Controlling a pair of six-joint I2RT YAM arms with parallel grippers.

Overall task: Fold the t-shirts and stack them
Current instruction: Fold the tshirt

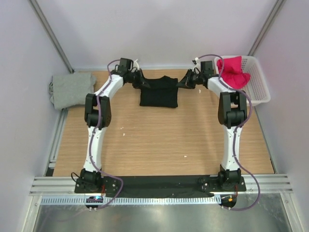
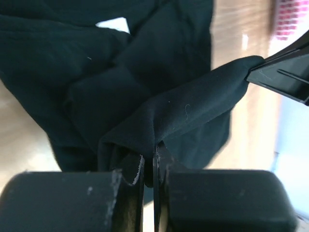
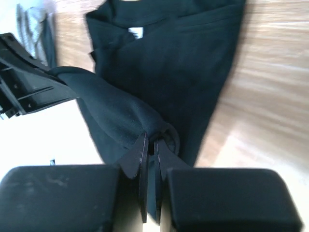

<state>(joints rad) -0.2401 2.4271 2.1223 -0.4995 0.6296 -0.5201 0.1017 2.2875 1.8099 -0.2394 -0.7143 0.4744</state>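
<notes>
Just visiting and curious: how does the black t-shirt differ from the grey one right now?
The black t-shirt sits at the far middle of the table, the grey t-shirt at its left edge. The black one is pinched at both hem corners, by the left gripper and the right gripper; nothing touches the grey one. The black one's bottom hem is lifted between them; the grey one lies flat. Both are cloth shirts.

From above, the fingertips of the left gripper (image 1: 139,83) and the right gripper (image 1: 181,83) merge into the black t-shirt (image 1: 159,92) at 12 o'clock. In the left wrist view, the mesh basket (image 2: 288,19) at 1 o'clock is blurred and cropped. In the right wrist view, the grey t-shirt (image 3: 33,21) at 11 o'clock is blurred and cropped, and the small white patch (image 3: 136,32) is unreadable.
</notes>
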